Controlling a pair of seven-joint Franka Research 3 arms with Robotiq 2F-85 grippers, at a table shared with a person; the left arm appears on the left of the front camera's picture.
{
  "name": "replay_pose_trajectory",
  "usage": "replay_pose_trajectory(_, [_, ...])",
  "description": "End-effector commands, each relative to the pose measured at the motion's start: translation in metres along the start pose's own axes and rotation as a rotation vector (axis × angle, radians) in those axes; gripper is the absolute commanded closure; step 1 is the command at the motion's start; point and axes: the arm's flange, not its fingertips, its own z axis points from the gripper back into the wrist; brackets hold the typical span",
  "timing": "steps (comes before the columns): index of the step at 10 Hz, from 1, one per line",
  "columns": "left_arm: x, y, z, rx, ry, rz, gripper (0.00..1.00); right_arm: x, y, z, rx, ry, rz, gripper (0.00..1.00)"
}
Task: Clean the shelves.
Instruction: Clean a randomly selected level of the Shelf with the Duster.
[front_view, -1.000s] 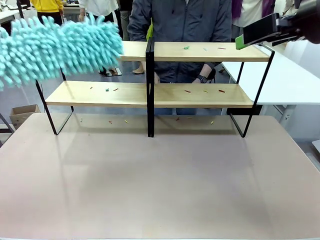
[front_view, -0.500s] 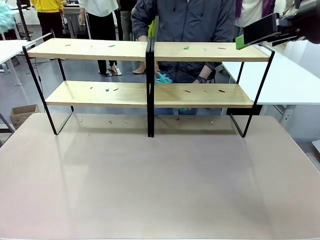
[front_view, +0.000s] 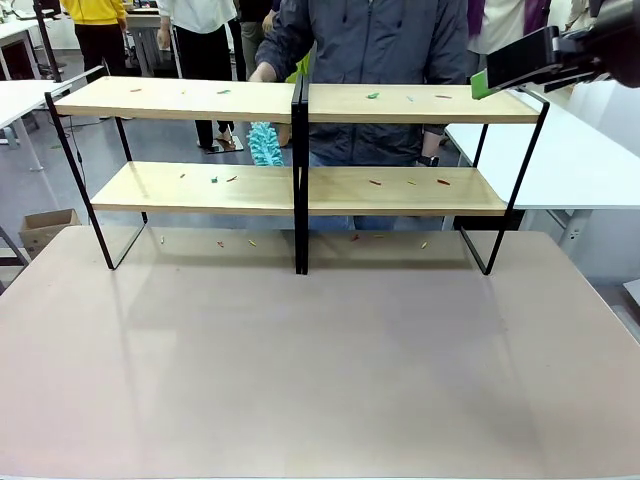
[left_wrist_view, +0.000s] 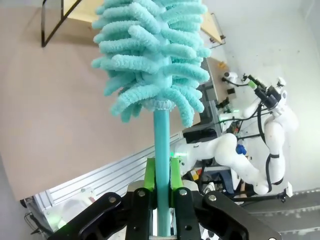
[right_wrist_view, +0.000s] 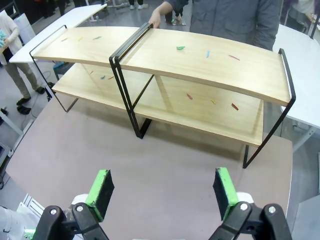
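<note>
Teal fluffy fibre is being recorded as the head of the duster (left_wrist_view: 152, 55). Its thin handle (left_wrist_view: 161, 135) is being clamped between the green pads of the left gripper (left_wrist_view: 162, 175), which is closed tight on it. The shelves (front_view: 180, 100) are being found at the far side of the table (front_view: 320, 380), with the boards running left to right and small scraps (front_view: 373, 96) lying on both tiers. In the left wrist view the duster's long axis is being carried straight out along the fingers, and the shelves are lying beyond its tip across bare table. The right gripper (right_wrist_view: 162, 189) is being held high at the right, on the near side of the shelves, with its jaws wide apart and nothing between them. The left arm is being judged the one equipped for the sweep. The head is likely needing to be brought farther in and laid along a board.
</note>
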Motion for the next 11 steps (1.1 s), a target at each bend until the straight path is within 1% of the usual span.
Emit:
replay_pose_trajectory(1, [-0.003, -0.002, 0.005, 0.013, 0.014, -0.03, 0.87, 0.0, 0.0, 0.0, -0.011, -0.004, -0.001, 0.0])
replay_pose_trajectory(4, [-0.003, -0.002, 0.005, 0.013, 0.014, -0.03, 0.87, 0.0, 0.0, 0.0, -0.011, -0.004, -0.001, 0.0])
replay_pose_trajectory(5, [-0.002, -0.001, 0.001, 0.01, 0.01, -0.007, 0.87, 0.0, 0.0, 0.0, -0.011, -0.004, -0.001, 0.0])
replay_pose_trajectory(6, [-0.003, -0.033, -0.059, 0.027, 0.206, -0.152, 0.87, 0.0, 0.0, 0.0, -0.011, -0.004, -0.001, 0.0])
replay_pose_trajectory(7, [-0.008, -0.054, -0.126, 0.062, 0.439, -0.267, 0.87, 0.0, 0.0, 0.0, -0.011, -0.004, -0.001, 0.0])
replay_pose_trajectory(9, [-0.038, -0.071, -0.22, 0.125, 0.728, -0.361, 0.87, 0.0, 0.0, 0.0, -0.011, -0.004, -0.001, 0.0])
replay_pose_trajectory(10, [-0.06, -0.077, -0.258, 0.131, 0.836, -0.39, 0.87, 0.0, 0.0, 0.0, -0.011, -0.004, -0.001, 0.0])
replay_pose_trajectory(11, [-0.069, -0.088, -0.273, 0.091, 0.793, -0.419, 0.87, 0.0, 0.0, 0.0, -0.011, -0.004, -0.001, 0.0])
